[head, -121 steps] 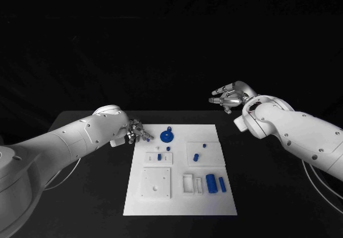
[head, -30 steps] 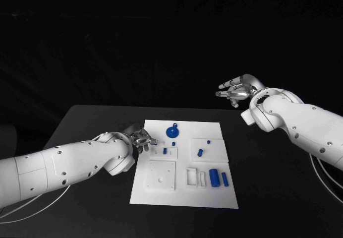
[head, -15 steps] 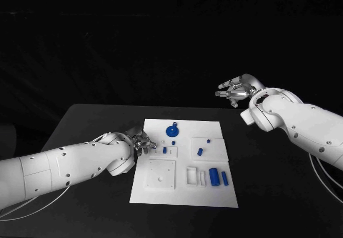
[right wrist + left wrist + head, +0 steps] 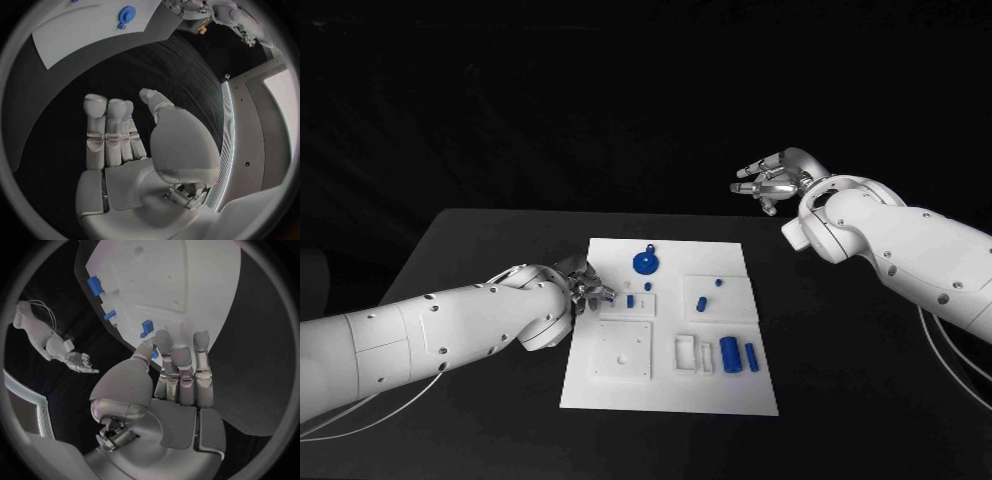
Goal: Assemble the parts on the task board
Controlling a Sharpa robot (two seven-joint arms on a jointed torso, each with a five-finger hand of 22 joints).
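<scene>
The flat white rectangular task board (image 4: 672,385) lies in the middle of the black table (image 4: 473,250), long side running near to far. On it sit the small blue plastic parts: a round blue disc with a small tab (image 4: 648,263) at the far edge, a short blue peg (image 4: 630,300) left of centre, a blue bar (image 4: 702,303) in the right-hand far panel, and two blue cylinders (image 4: 730,353) lying flat in the near right corner beside a white slotted block (image 4: 685,351). A square white plate with holes (image 4: 622,350) takes the near left.

The left hand (image 4: 586,287) hovers over the board's left edge, just beside the short peg; in the left wrist view its fingers (image 4: 181,365) lie straight and close together, thumb alongside, pinching a blue part by the board's edge. The right hand (image 4: 772,183) is raised well apart from the board, beyond its far right corner, fingers (image 4: 109,130) extended with nothing in them.

The step in hand looks like setting a held blue part into the small slotted plate on the left side. The next move calls for the left fingers to fit that part precisely into its slot without nudging its neighbours
</scene>
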